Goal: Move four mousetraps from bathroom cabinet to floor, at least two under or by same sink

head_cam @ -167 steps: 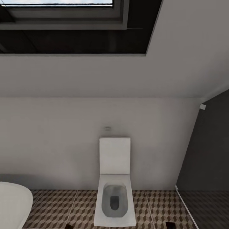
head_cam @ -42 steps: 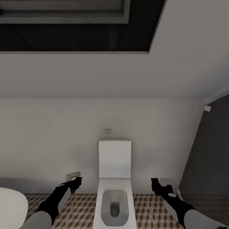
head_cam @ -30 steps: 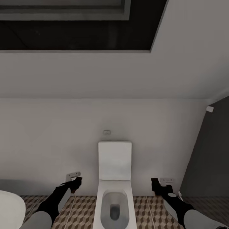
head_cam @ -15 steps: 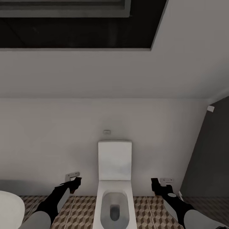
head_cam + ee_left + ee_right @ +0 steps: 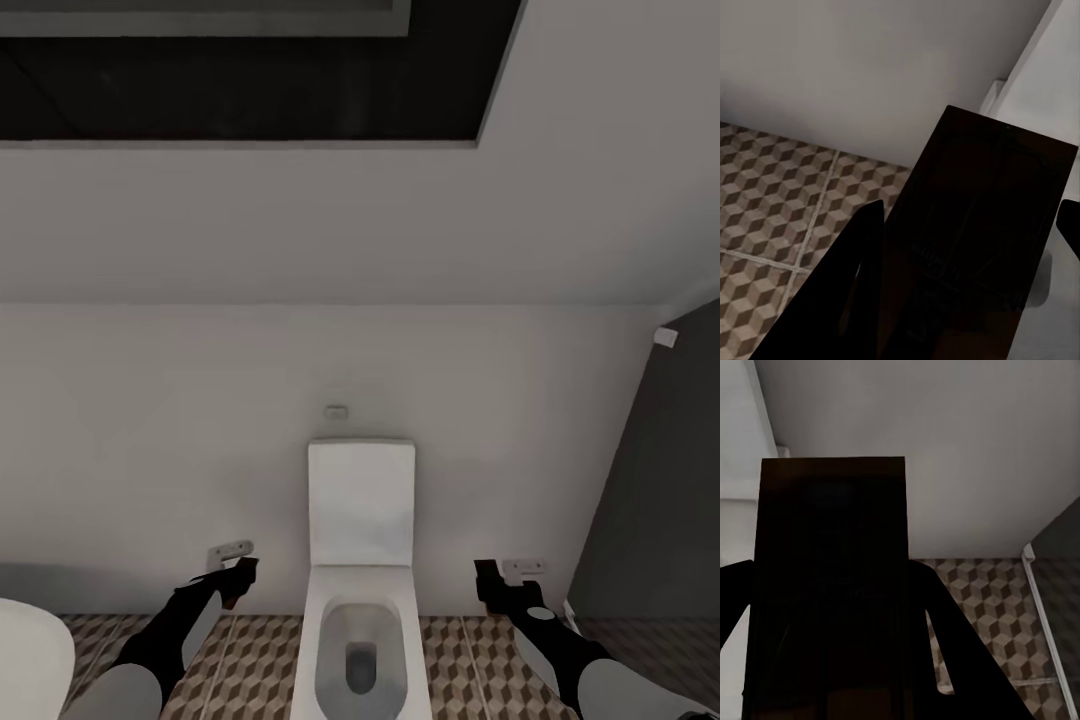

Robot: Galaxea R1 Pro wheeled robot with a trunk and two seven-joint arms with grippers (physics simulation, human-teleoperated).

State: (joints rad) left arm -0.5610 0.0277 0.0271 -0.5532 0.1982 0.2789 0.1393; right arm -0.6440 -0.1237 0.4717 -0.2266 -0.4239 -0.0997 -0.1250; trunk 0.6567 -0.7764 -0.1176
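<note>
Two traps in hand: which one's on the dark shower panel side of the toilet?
The right mousetrap, in the right pincer, between toilet and dark panel. The left mousetrap, in the left pincer, sits on the toilet's other side.

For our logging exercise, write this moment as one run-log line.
scene: toilet ahead on bathroom floor | left gripper: holds mousetrap | right gripper: holds mousetrap | neither placed

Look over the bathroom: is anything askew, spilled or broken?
Nothing stands out. The white rectangular toilet stands square against the wall with its lid up, and the cube-patterned tiled floor shows no spill. Each gripper, left and right, holds a dark flat board.
</note>
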